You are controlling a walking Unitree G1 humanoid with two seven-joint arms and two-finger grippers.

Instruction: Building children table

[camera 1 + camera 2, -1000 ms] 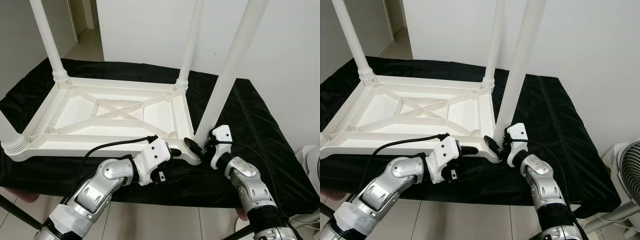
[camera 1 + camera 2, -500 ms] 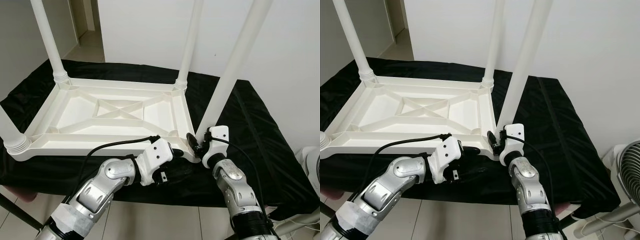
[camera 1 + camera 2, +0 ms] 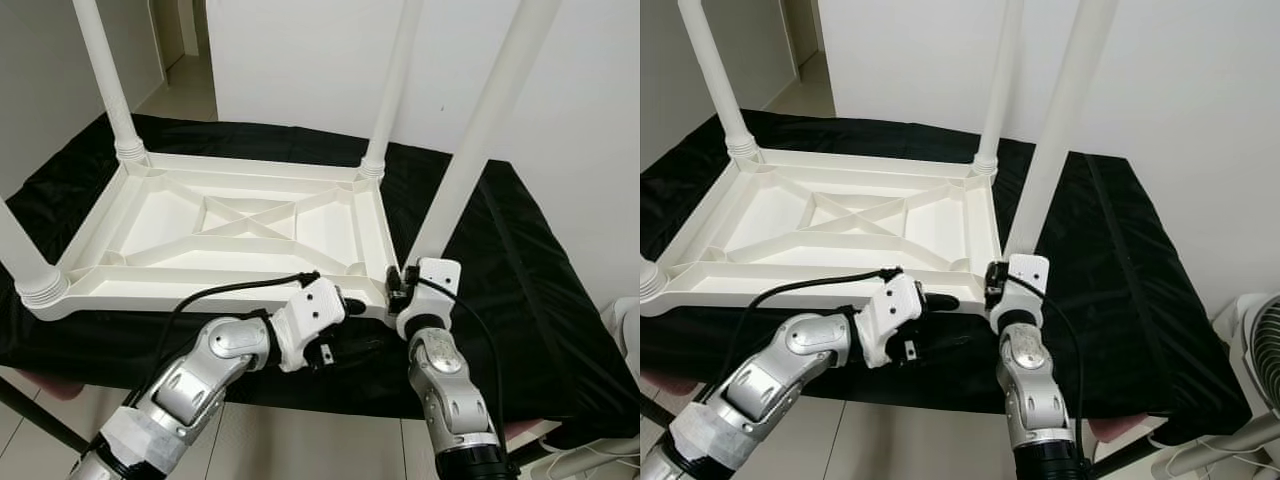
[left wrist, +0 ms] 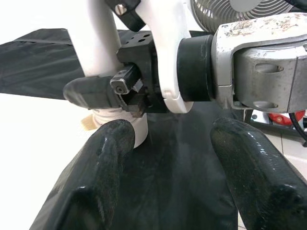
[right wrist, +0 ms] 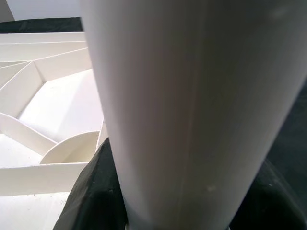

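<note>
We see tabletop (image 3: 240, 225) upside down on cloth (image 3: 500, 250), legs up at far corners; near-right corner leg (image 3: 470, 150) w/ right gripper (image 3: 398, 290), left gripper (image 3: 350, 300) just left.

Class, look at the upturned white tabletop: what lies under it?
A black cloth lies under the tabletop, spreading past every side. What the cloth rests on is covered, apart from a dark bar below its near edge.

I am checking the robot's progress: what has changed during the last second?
The right gripper has swung in to the base of the near right table leg and closed around it; the leg now stands more tilted. The left gripper, open, stayed at the white tabletop's near corner. The other legs kept their places.
</note>
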